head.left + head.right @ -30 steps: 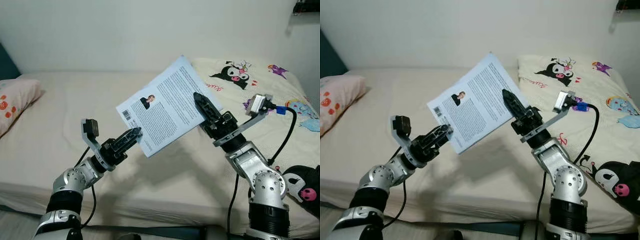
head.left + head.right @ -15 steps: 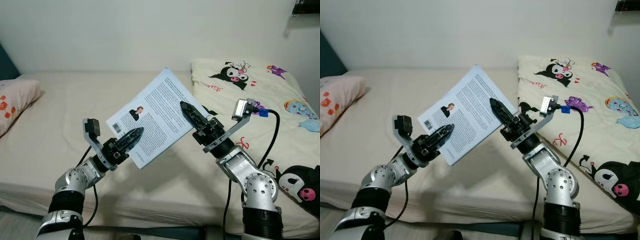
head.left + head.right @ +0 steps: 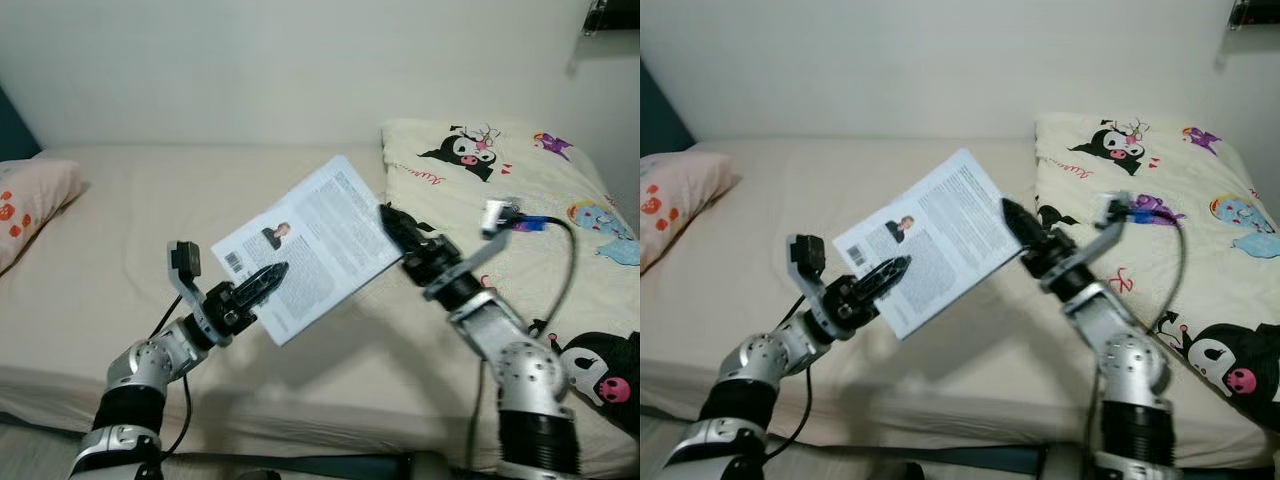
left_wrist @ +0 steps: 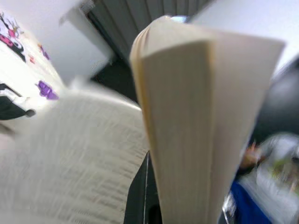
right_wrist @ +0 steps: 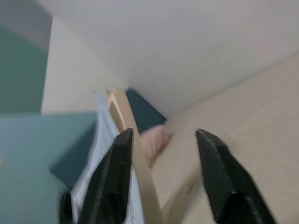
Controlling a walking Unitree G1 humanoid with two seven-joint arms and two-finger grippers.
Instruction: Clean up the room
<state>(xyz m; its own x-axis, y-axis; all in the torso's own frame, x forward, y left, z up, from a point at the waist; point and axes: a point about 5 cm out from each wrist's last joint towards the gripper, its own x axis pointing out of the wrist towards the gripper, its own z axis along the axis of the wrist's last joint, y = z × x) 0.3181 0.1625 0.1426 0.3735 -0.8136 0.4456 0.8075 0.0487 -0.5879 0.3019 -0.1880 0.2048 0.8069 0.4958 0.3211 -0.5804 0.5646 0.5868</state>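
Observation:
A white book (image 3: 315, 240), its back cover of print with a small portrait and barcode facing up, hangs tilted in the air over the bed. My left gripper (image 3: 268, 275) is shut on the book's lower left corner; the left wrist view shows the page edges (image 4: 187, 130) close up beside a black finger. My right gripper (image 3: 392, 222) sits at the book's right edge. In the right wrist view its fingers (image 5: 112, 182) stand wide apart, open, with the book's edge (image 5: 135, 154) just inside one of them.
The beige mattress (image 3: 150, 200) spreads below the book. A cartoon-print blanket (image 3: 480, 160) covers the bed's right part. A pink pillow (image 3: 30, 205) lies at the left by a dark teal headboard (image 3: 12, 130). A white wall rises behind.
The book has sunk lower and tipped flatter. My right gripper has slid back from over the cover to the book's right edge. My left gripper keeps its hold.

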